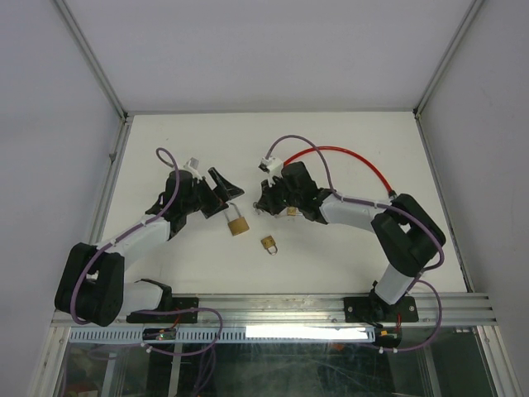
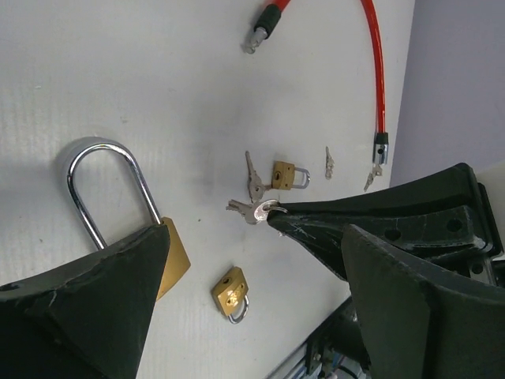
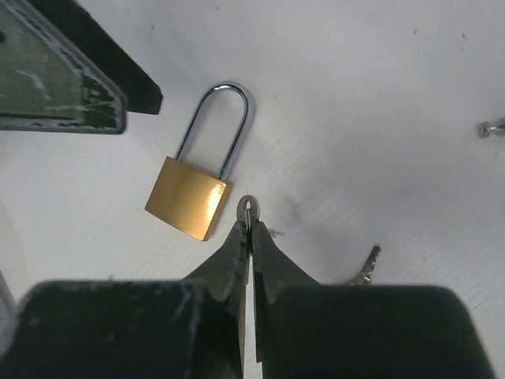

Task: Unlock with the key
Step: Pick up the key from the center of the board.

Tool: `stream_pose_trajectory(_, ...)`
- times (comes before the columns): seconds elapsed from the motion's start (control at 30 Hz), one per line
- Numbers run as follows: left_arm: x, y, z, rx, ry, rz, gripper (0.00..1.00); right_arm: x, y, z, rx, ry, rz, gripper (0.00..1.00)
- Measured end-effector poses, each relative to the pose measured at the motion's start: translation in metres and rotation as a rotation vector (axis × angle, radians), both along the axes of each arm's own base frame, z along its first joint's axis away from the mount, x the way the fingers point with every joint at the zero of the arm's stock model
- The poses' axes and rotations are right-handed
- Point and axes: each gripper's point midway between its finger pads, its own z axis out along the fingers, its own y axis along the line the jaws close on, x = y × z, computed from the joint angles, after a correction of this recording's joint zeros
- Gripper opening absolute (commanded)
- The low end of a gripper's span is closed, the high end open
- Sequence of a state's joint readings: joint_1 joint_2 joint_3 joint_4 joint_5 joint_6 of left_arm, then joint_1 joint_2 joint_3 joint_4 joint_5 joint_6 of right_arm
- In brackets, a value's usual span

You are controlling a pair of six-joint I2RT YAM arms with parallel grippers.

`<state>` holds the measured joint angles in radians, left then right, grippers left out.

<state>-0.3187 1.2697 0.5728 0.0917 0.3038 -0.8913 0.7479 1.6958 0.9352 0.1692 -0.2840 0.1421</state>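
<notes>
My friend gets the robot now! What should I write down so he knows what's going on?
Left pincer: open, hovering by the big padlock, not gripping it.
Right pincer: shut on the key ring, right beside the padlock.
The padlock lies flat on the table; its shackle looks shut.
Done: key ring pinched.
Left: steady the padlock, fit a key in, turn it, pop the shackle.

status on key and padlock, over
Left gripper open by large brass long-shackle padlock. Right gripper shut on silver key bunch. Nothing between keys and padlock.
</notes>
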Motion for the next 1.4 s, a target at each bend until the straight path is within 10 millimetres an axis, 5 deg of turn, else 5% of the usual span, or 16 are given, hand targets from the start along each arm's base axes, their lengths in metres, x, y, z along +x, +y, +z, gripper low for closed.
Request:
stream_pose_trajectory(0.4, -0.008, -0.019, 0.003, -0.121, 0.039, -0.075, 0.8, -0.025, 0.027, 0.022, 0.093, -0.061, 0.189, 0.0)
stream_pose_trajectory(1.03, -0.012, -0.027, 0.008, -0.188, 0.028, -0.11, 0.18, -0.034, 0.03, 0.03, 0.127, -0.103, 0.243, 0.0)
stream_pose_trajectory(1.2, -0.01, -0.026, 0.009, -0.182, 0.016, -0.101, 0.4, -0.035, 0.029, 0.03, 0.13, -0.109, 0.243, 0.0)
stream_pose_trajectory(1.4, -0.012, -0.026, 0.003, -0.172, 0.036, -0.105, 0.5, -0.034, 0.029, 0.033, 0.133, -0.133, 0.256, 0.0)
